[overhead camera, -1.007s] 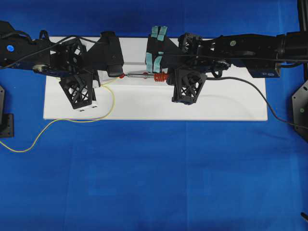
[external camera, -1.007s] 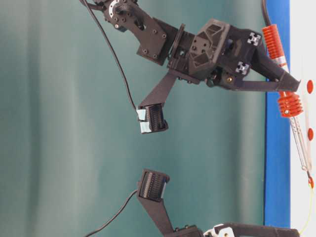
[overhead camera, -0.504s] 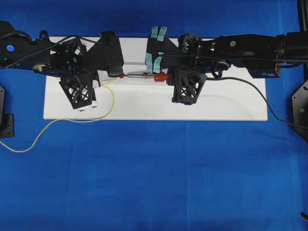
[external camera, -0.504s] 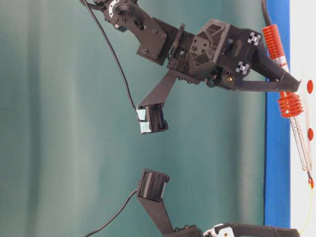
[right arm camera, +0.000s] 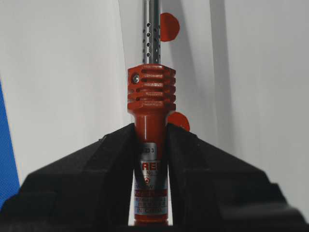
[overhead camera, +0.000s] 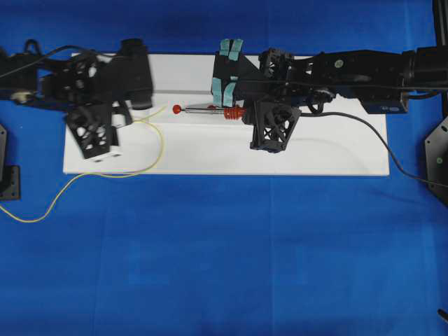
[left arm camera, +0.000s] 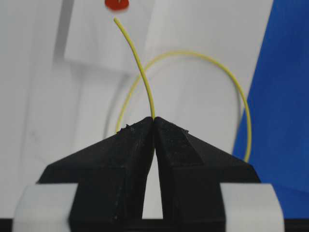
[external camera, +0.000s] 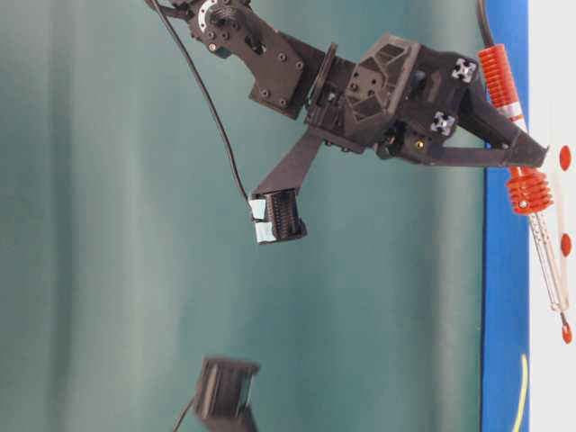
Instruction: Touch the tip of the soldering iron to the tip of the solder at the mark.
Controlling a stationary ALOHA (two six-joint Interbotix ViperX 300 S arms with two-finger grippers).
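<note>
The left gripper has pulled back from the middle of the white board. A second ago it sat close against the red mark, and the yellow wire met the iron's point there; now it hangs well off toward the board's left end, and the solder has gone with it. Its jaws are pressed together on the wire, which sprouts straight out from between the fingertips and bends a little to one side. The tip of the solder stands out ahead of those jaws, just short of the mark but not on it.

The right gripper has not budged. Its jaws are clamped on the orange-red body of the soldering iron, just behind the ribbed collar, and the silver shaft runs on ahead of them along the board. In the overhead view the tip of the soldering iron rests right beside the mark, well out in front of the jaws.

To my eye the touch looks made, and this is the left arm backing off. The two tips are now apart, so if contact was meant to be held, it is broken.
</note>
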